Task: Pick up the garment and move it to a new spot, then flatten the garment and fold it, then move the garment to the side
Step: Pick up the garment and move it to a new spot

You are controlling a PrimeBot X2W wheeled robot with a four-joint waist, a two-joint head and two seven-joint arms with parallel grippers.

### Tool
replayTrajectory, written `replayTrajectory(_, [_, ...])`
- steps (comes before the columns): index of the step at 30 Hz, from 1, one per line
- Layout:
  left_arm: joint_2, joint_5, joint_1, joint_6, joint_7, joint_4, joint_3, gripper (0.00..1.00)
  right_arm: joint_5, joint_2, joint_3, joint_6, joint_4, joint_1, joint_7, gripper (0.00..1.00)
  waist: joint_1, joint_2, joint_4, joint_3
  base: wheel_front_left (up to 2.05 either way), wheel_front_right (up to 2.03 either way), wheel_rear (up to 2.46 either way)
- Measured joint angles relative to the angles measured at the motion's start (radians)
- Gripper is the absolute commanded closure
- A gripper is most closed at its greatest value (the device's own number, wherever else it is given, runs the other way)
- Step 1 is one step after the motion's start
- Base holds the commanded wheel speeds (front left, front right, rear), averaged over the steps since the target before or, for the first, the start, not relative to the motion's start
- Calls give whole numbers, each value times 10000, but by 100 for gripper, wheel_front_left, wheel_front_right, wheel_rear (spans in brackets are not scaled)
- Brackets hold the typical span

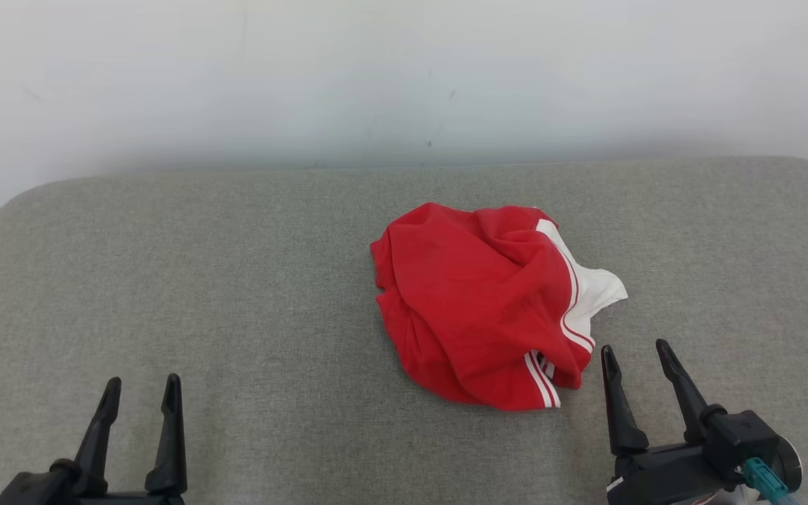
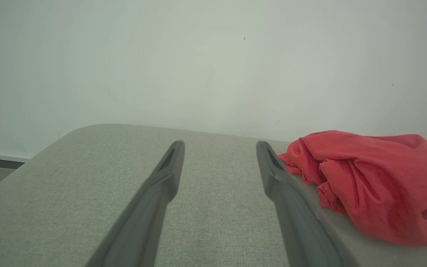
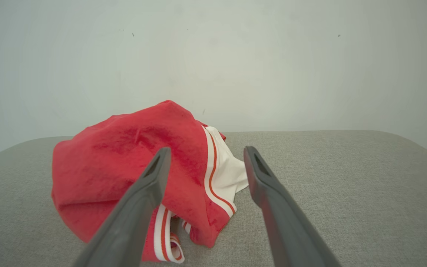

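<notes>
From where I sit the job looks barely begun. The crumpled red cloth garment with a white side panel and striped trim (image 1: 474, 308) lies in a heap on the grey woven padded surface (image 1: 236, 280), right of centre and roughly midway between its near and far edges. It is not lifted, flattened or folded, so I judge that every step is ahead of me: the pick-up and move, the spreading, the fold and the shift aside. My left gripper (image 1: 144, 381) waits at the near left, well apart from the heap, its fingers spread wide with nothing between them. My right gripper (image 1: 635, 347) sits at the near right, just beside the garment's near right corner. Its fingers are equally wide and empty, close to the cloth but seemingly not touching it. The head view gives me the whole layout and the heap's outline from above. The right wrist view adds how high the mound stands, the white panel lying between the fingers, and a striped band curled at the near edge. The left wrist view shows the heap's plain red left flank off to the right, with bare surface straight ahead.
</notes>
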Motion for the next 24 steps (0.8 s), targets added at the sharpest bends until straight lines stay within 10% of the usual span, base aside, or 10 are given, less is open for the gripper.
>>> replayTrajectory(24, [-464,522,-53,-326,0,453,370,0,12,0,13,0,25,21,0,0,0,0,-105,26,0,0,0])
